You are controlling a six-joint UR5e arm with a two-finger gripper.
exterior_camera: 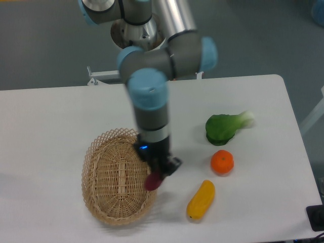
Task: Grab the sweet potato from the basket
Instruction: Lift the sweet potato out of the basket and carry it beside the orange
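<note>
Fingers (158,173) are clamped on the sweet potato (152,181), holding it up right over the basket's (112,202) right rim.

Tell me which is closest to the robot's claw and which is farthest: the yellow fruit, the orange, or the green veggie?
Measured from the gripper, which is holding the sweet potato:
1. Yellow fruit: nearest, just to its right and a bit toward the front of the table.
2. Orange: next, farther right.
3. Green veggie: farthest, right and toward the back.
</note>
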